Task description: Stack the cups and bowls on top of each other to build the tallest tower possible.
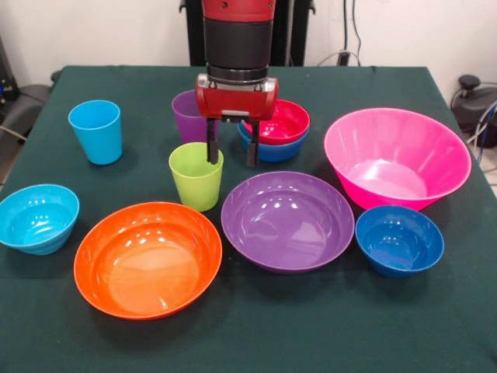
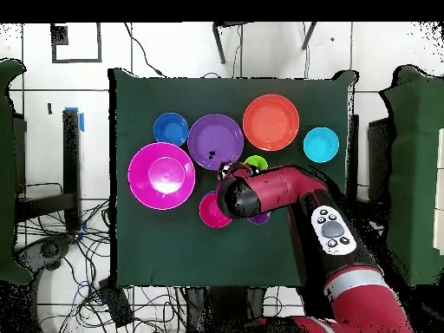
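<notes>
While upright, lime green cup (image 1: 196, 176) glossy, tapered, empty.

You have three cups: light blue cup (image 1: 95, 130), purple cup (image 1: 187, 115), green cup (image 1: 196, 176).

You have seven bowls: cyan bowl (image 1: 37, 217), orange bowl (image 1: 147, 259), wide purple bowl (image 1: 287, 220), dark blue bowl (image 1: 399, 239), pink bowl (image 1: 397, 158), red bowl (image 1: 281, 122), blue bowl (image 1: 281, 149).

Lighting is bright, even, from above. Glare spots sit on the purple bowl (image 1: 287, 220), orange bowl (image 1: 147, 259) and pink bowl (image 1: 397, 158). Shadows on the green tablecloth (image 1: 326, 326) are soft and short. Focus is adequate throughout.
</notes>
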Robot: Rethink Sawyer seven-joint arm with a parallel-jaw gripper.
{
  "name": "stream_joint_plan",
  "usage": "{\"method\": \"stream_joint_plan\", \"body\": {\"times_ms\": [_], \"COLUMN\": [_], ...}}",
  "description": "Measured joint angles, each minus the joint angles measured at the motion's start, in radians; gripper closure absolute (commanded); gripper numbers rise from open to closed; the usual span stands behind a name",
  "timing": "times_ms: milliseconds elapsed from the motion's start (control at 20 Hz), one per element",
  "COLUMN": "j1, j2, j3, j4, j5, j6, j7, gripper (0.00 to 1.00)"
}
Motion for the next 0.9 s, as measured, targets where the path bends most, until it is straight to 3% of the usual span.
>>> {"method": "stream_joint_plan", "body": {"times_ms": [900], "j1": [0.0], "j2": [0.059], "j3": [-0.042], "j4": [-0.001], "j5": [0.0], "j6": [-0.041], "j7": [0.0], "gripper": [0.0]}}
